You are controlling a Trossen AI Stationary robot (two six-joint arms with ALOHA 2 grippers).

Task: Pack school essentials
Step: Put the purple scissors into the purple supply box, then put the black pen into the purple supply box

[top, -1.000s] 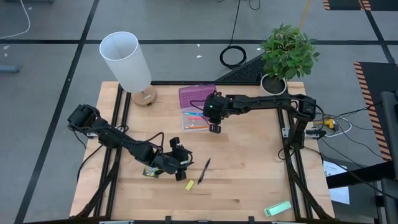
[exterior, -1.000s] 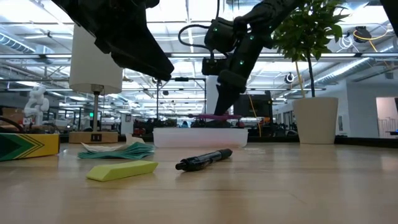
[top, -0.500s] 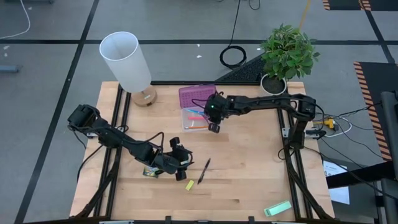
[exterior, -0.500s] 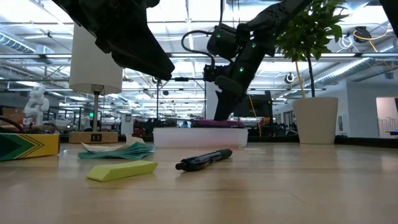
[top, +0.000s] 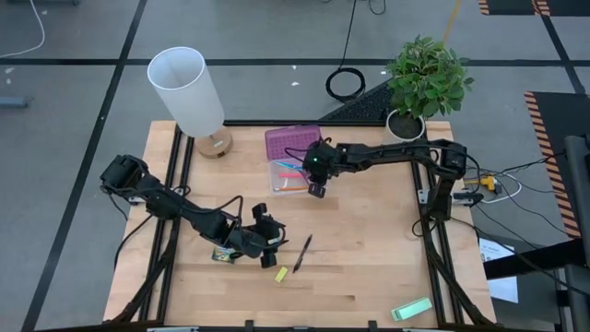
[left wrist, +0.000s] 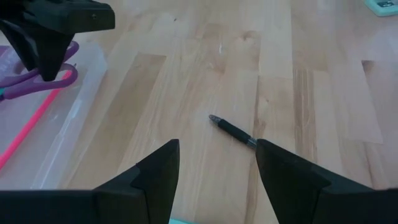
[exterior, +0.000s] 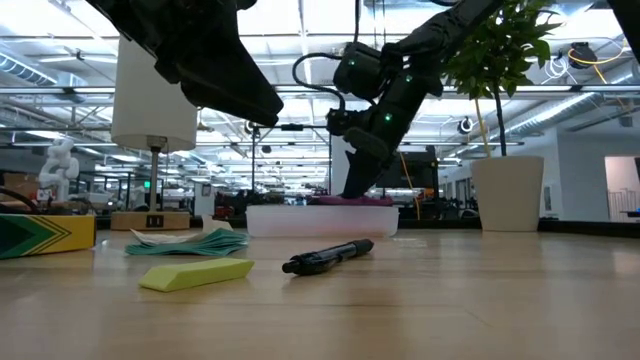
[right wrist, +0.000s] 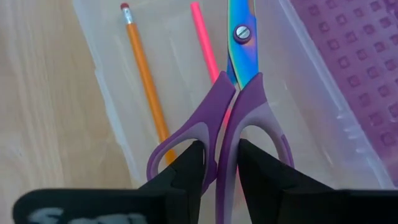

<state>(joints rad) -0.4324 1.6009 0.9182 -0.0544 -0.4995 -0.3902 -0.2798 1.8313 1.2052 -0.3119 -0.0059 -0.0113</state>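
**Right gripper lowers scissors into the pencil case**

Right gripper (right wrist: 217,168) hangs over the clear pencil case (top: 288,175) at the far middle of the table, its two dark fingers (right wrist: 186,165) nipped close together on the shank of the purple-handled scissors (right wrist: 233,99), just where the handles meet. From the wrist camera the scissors run straight away from the gripper: handles nearest the fingers, iridescent blade pointing forward along the length of the tray. An orange pencil (right wrist: 146,78) and a pink pencil (right wrist: 205,40) already lie in the tray, roughly parallel to the blade, with the purple lid (right wrist: 348,56) beside them. The low view shows the right arm reaching down steeply, the scissors' tip at about the rim of the tray; whether the blade touches the tray floor cannot be told.

By this evidence, the release depends on the scissors staying in line with the tray's long axis, so they settle beside the pencils rather than across the wall.

Left gripper (left wrist: 217,168) waits near the front of the table with fingers spread wide and nothing between them. The black pen (left wrist: 233,131) lies on the bare wood just ahead of it, angled across its line of reach, making the left arm much the nearer to it. A yellow-green crayon box (exterior: 45,233), a teal-edged packet (exterior: 190,242) and a small yellow block (top: 280,275) lie close by that arm.
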